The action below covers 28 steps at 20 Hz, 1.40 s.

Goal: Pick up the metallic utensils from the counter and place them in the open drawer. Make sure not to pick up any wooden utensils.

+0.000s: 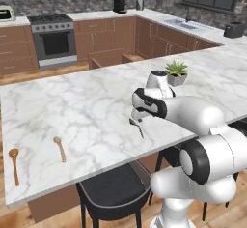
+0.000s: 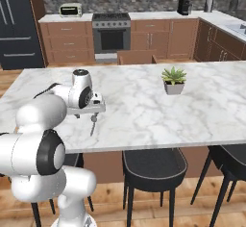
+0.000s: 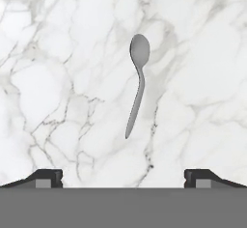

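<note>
While the pincer [image 3: 123, 176] hangs spread wide over the desk [image 1: 87, 111] with nothing in it, the grey metal spoon [image 3: 137, 82] lies flat on the marble just ahead of the fingertips, near the desk's front edge and well apart from the potted plant [image 1: 176, 72]. For a clean pick, my call: centre over the thin neck of the handle, set the jaws across it, descend until the tips nearly touch marble, then close. It's thin and flat, so a high grab likely slips. Both wooden spoons [image 1: 60, 148] sit far on the other side of the metal spoon from the plant, near the desk's end; leave them. Hard to make out: I can't pick out the black-handled knife, and the open drawer [image 1: 113, 58] beyond the desk is only partly visible.
</note>
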### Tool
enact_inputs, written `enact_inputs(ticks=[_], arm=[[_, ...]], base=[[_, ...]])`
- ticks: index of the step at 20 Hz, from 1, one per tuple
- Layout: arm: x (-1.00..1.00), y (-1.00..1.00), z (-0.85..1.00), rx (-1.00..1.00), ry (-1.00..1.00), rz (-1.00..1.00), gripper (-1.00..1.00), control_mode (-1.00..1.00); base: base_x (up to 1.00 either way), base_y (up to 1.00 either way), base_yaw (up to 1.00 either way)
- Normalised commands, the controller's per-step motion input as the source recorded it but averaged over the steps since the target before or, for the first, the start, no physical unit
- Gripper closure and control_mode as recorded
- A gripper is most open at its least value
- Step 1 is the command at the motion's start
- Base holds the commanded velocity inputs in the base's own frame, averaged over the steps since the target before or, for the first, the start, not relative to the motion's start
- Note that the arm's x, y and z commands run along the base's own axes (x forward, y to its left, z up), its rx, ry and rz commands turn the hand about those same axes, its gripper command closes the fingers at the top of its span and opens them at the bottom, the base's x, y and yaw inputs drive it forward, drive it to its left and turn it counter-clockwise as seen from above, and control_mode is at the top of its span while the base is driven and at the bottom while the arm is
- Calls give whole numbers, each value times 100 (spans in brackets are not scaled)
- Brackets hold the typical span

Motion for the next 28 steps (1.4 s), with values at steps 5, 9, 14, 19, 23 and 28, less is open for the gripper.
enact_inputs(ticks=[5, 9, 14, 19, 23, 28], arm=[[3, 6, -13, -2, -8, 0, -100, -100], [0, 5, -19, -6, -7, 0, -100, -100], [0, 3, -30, -5, -1, 0, -100, -100], [0, -3, -39, -3, 1, 0, -100, -100], [9, 0, -26, 0, 2, 0, -100, -100], [23, 0, -5, 3, 3, 0, -100, -100]], base=[[0, 0, 0], [0, 0, 0], [0, 0, 0], [0, 0, 0], [0, 0, 0], [0, 0, 0]])
